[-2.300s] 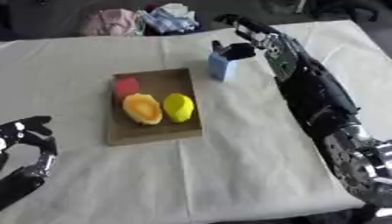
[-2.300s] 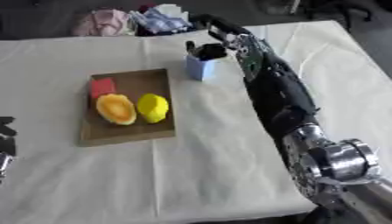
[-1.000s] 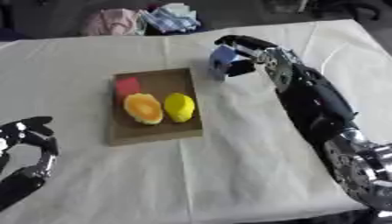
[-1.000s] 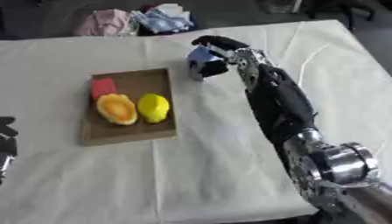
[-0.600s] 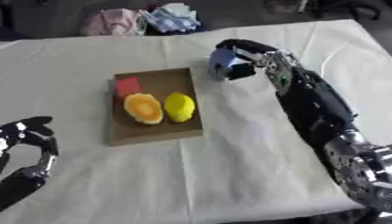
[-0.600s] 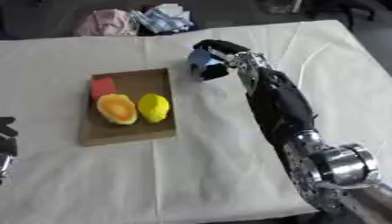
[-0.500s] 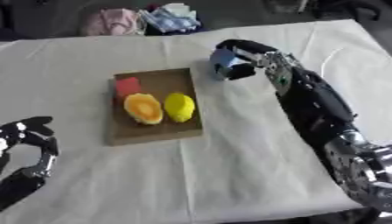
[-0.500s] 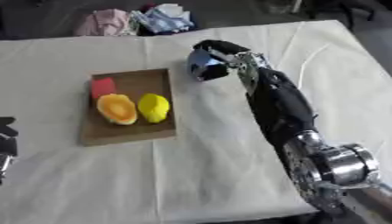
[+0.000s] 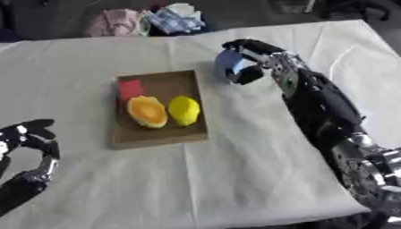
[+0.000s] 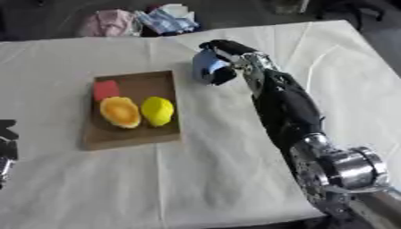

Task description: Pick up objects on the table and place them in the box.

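Blue object (image 9: 228, 65): within the right hand, on the counter, just right of the box's far right corner.
Right hand (image 9: 252, 63): fingers and thumb curled round the blue object, arm reaching in from the lower right.
Box (image 9: 164, 134): flat, brown, on the counter (image 9: 235, 170); it held a red block (image 9: 131, 89), an orange fruit (image 9: 147, 111) and a yellow fruit (image 9: 184, 110) side by side.
Left hand (image 9: 31, 138): at the lower left edge, fingers loosely spread, holding nothing.
Far edge: bundled cloths (image 9: 149, 20).
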Tool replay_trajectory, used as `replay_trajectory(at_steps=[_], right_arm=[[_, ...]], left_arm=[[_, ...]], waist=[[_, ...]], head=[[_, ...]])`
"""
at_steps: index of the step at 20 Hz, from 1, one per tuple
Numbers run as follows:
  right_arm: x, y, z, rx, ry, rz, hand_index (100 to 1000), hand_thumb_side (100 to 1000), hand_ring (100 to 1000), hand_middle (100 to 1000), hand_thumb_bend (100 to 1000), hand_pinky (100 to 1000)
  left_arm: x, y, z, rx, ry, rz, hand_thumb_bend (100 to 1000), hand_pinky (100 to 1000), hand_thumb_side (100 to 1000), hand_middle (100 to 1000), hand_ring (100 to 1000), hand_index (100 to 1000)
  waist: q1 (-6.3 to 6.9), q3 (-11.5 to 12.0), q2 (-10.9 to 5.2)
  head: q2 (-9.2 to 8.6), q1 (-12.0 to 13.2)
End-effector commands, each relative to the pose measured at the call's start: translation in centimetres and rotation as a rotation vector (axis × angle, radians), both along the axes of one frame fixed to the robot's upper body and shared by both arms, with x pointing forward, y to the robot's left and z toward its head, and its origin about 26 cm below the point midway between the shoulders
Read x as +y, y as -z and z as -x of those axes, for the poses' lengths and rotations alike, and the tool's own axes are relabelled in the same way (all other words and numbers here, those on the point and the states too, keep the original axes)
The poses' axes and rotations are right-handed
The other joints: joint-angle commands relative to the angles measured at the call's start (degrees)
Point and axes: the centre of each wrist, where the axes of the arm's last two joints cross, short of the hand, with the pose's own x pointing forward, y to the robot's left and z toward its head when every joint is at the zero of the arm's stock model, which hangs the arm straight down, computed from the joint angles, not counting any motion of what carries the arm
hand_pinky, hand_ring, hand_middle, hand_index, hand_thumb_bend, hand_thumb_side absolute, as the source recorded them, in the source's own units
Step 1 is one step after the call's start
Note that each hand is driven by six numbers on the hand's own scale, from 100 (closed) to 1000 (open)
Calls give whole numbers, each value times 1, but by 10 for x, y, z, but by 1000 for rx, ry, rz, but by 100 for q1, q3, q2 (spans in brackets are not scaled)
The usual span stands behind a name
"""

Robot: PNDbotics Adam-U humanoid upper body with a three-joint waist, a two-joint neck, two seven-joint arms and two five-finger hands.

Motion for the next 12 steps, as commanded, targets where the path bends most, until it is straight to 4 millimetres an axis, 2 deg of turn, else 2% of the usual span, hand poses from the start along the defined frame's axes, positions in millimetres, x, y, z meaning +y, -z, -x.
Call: replay_trajectory(at_steps=[1,5,8,12], right_arm=[[-7,-7,-1,-28,13,23,960,223,731,826,100,803],[-6,-9,-1,-85,6,-2,895,215,551,705,100,704],[-5,-10,-1,-131,0,-25,839,210,482,615,100,669],[-3,-14,-1,-190,-20,-54,796,204,436,560,100,648]], left_arm=[[-2,-7,0,-24,12,-4,100,670,559,607,564,839],[-2,-7,0,-24,12,-3,100,670,558,607,564,839],[-2,-7,0,-24,13,-3,100,670,558,608,564,839],[-2,-7,0,-25,13,-4,100,671,558,608,563,839]], waist=[[91,6,-24],[90,6,-22],[89,6,-22],[87,2,-23]], head=[[26,1],[26,5],[26,3],[26,-5]])
